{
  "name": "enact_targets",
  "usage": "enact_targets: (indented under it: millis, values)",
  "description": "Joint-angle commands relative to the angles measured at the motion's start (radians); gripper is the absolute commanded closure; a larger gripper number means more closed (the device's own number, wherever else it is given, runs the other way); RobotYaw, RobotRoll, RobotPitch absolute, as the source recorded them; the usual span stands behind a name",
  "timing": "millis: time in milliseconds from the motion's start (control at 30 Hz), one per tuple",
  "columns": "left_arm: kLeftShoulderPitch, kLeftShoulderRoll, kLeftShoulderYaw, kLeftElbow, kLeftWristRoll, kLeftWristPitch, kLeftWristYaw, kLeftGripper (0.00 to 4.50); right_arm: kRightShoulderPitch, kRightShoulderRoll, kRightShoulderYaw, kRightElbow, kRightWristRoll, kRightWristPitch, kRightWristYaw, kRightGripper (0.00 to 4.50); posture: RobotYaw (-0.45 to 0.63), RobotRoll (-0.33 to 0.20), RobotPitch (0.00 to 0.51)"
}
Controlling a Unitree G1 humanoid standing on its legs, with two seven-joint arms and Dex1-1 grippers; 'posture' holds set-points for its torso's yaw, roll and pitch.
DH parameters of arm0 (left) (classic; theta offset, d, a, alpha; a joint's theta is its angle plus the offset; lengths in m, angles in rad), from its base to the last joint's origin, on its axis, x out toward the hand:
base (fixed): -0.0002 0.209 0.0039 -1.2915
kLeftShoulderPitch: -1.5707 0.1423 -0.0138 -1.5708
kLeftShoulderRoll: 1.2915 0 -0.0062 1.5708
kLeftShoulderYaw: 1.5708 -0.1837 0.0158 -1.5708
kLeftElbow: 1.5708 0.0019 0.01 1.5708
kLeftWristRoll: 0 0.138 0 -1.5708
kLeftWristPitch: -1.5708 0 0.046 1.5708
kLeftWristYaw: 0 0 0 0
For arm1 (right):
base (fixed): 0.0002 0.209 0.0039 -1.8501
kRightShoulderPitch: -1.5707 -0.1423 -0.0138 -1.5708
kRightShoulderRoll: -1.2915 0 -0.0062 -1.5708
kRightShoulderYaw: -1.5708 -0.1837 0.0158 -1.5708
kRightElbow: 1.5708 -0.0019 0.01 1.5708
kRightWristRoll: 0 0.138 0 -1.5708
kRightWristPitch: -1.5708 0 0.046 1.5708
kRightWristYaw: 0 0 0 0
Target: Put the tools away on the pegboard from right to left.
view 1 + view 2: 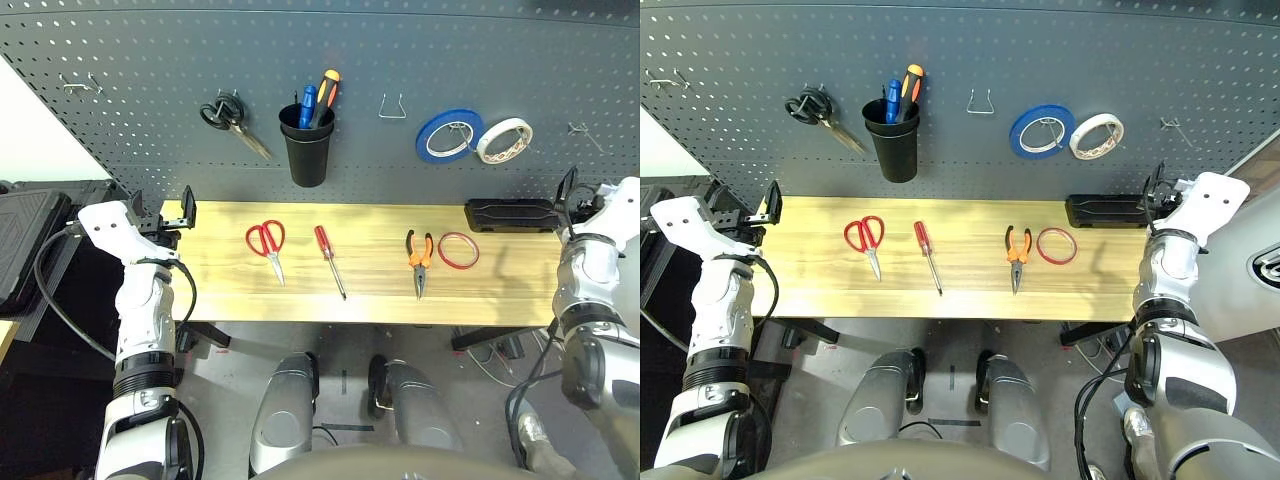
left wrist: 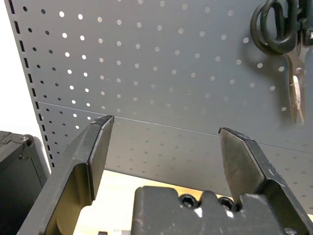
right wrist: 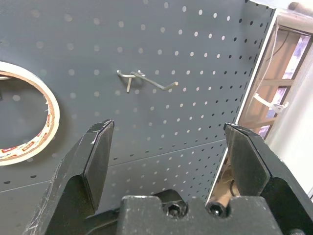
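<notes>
Red tape ring (image 1: 477, 256) beside pliers (image 1: 419, 259)

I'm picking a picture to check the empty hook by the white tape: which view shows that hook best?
The right wrist view: there the hook is largest, its bent prong plain against the pegboard. Both eye views show it small, right of the white tape. I can't make it out in the left wrist view.
</notes>
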Motion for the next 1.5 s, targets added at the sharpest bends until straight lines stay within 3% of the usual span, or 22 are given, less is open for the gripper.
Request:
enact_targets:
  millis: [33, 433, 700, 1133, 1500]
  values:
    - [0.02, 0.001, 0.002, -0.012, -0.003, 0.01, 0.002, 0.02, 0.005, 0.002, -0.002, 0.02, -0.005, -0.004, -0.003, 0.0, 0.28, 0.0, 0.169]
    - [0.138, -0.031, -0.074, -0.239, -0.041, 0.134, -0.074, 0.02, -0.027, -0.071, 0.115, 0.007, -0.098, 0.135, 0.122, 0.0, 0.3, 0.0, 0.217]
    - [0.243, -0.003, -0.119, -0.436, -0.102, 0.256, -0.188, 0.02, -0.026, -0.077, 0.176, 0.004, -0.124, 0.227, 0.281, 0.0, 0.36, 0.0, 0.178]
    - [0.314, 0.144, -0.317, -0.626, -0.111, 0.473, -0.433, 0.02, -0.086, -0.117, 0.362, 0.001, -0.267, 0.383, 0.52, 0.0, 0.38, 0.0, 0.195]
    - [0.274, 0.208, -0.369, -0.664, -0.093, 0.573, -0.468, 0.02, -0.114, -0.126, 0.508, 0.049, -0.376, 0.539, 0.726, 0.0, 0.4, 0.0, 0.232]
